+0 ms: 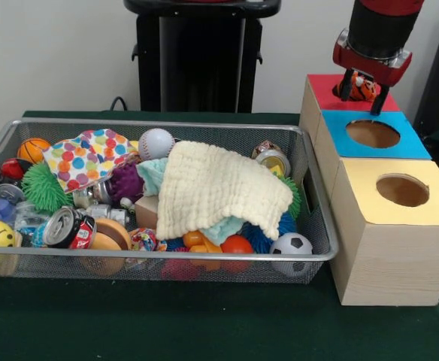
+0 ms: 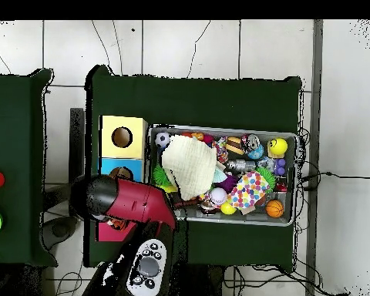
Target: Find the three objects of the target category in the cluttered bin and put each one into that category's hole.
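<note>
Green table, front view shows fingers [image 1: 360, 89] gripping orange toy [image 1: 364, 87]

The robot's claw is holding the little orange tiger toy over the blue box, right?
Not quite. In the front view the gripper does hold the orange tiger toy, but it hangs over the red box, the farthest in the row. The blue box sits one place nearer, its hole empty.
</note>
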Motion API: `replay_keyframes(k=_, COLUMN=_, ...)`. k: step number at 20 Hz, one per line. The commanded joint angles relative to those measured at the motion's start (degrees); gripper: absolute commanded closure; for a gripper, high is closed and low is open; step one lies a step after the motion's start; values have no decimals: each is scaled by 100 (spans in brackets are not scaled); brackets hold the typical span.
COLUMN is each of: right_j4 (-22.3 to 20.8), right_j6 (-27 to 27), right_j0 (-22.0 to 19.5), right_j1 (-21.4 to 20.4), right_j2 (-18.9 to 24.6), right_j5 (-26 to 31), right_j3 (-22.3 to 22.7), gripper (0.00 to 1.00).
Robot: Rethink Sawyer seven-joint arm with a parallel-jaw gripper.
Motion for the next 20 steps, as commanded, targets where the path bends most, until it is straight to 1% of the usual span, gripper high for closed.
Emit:
replay_keyframes(k=1, right_j4=189, right_j6=784, right_j0=-201, right_j1=573, right_j2=756, right_j5=-1234, right_j3=775, gripper=0)
replay_keyframes(k=5, right_j4=198, right_j6=665, right_j0=-267, right_j1=549, right_j2=763, right_j5=-1220, right_j3=807, gripper=0)
replay_keyframes(k=8, right_j4=203, right_j6=680, right_j0=-250, right_j1=500, right_j2=727, right_j5=-1131, right_j3=789, gripper=0)
replay_keyframes(k=10, right_j4=204, right_j6=678, right_j0=-257, right_j1=360, right_j2=685, right_j5=-967, right_j3=809, gripper=0)
replay_keyframes(k=12, right_j4=128, right_j6=738, right_j0=-201, right_j1=182, right_j2=524, right_j5=-513, right_j3=690, gripper=0)
replay_keyframes(k=14, right_j4=-41, right_j6=743, right_j0=-193, right_j1=80, right_j2=356, right_j5=19, right_j3=495, gripper=0)
replay_keyframes(k=15, right_j4=-95, right_j6=680, right_j0=-286, right_j1=55, right_j2=335, right_j5=302, right_j3=395, gripper=0)
replay_keyframes(k=17, right_j4=-189, right_j6=632, right_j0=-312, right_j1=9, right_j2=269, right_j5=505, right_j3=357, gripper=0)
replay_keyframes(k=18, right_j4=-189, right_j6=612, right_j0=-316, right_j1=-34, right_j2=266, right_j5=500, right_j3=410, gripper=0)
replay_keyframes(k=19, right_j4=-190, right_j6=606, right_j0=-275, right_j1=-192, right_j2=254, right_j5=570, right_j3=523, gripper=0)
replay_keyframes(k=20, right_j4=-227, right_j6=609, right_j0=-252, right_j1=-271, right_j2=218, right_j5=673, right_j3=532, gripper=0)
